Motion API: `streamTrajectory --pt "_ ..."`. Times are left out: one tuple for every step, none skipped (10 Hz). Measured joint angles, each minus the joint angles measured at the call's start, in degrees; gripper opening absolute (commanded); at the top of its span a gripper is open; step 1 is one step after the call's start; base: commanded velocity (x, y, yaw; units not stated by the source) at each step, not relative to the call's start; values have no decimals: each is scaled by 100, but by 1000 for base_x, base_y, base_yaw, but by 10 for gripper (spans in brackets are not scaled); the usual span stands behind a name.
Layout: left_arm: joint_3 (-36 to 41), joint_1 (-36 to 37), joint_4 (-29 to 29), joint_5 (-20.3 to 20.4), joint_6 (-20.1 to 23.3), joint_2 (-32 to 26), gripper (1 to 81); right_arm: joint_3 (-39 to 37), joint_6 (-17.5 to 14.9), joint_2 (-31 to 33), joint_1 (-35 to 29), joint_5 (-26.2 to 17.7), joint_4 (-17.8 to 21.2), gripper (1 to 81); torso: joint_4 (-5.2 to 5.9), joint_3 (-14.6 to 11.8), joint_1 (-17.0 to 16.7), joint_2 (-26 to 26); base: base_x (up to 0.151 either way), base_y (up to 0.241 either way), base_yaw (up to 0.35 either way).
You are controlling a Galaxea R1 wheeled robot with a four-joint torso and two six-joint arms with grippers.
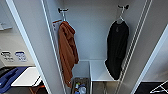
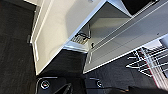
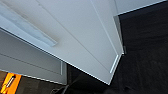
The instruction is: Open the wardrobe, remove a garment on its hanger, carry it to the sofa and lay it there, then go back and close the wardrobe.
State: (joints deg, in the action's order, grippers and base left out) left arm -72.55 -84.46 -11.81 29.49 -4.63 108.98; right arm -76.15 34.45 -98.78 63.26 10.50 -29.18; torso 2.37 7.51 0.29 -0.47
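Wardrobe [image 1: 90,32] stands open in the head view, both doors swung wide. Black garment [image 1: 117,50] hangs on a white hanger [image 1: 120,18] from the right-hand hook; rust-orange hooded garment [image 1: 67,52] hangs from the left hook. Wire basket [image 1: 80,86] with small items sits at the bottom, beside a white inner shelf [image 1: 100,71].

Left wrist: open door, dark floor [image 2: 15,62], white wire rack [image 2: 150,60] nearby. The left gripper's open.

Right wrist: door panel with handle [image 3: 27,27] close up. Right gripper is open too.
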Motion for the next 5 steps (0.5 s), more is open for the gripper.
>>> streamTrajectory --pt "-240 15 93 133 -43 406 811 -411 17 -266 118 -33 113 811 0 -2 -2 0 0 0 0" --pt "-416 -20 197 215 -132 767 811 -730 24 -681 245 -33 218 811 0 -2 -2 -2 0 0 0" --pt "-639 -88 308 243 -160 1072 811 -1113 61 -1211 438 -11 286 811 0 -2 -2 -2 0 0 0" --pt "-959 -104 418 245 -171 1318 811 -1535 101 -1654 623 -24 347 811 0 -2 -2 -2 0 0 0" --pt "-1301 -116 536 236 -189 1541 811 -2024 124 -2085 827 -57 400 811 0 -5 -2 -2 0 0 0"
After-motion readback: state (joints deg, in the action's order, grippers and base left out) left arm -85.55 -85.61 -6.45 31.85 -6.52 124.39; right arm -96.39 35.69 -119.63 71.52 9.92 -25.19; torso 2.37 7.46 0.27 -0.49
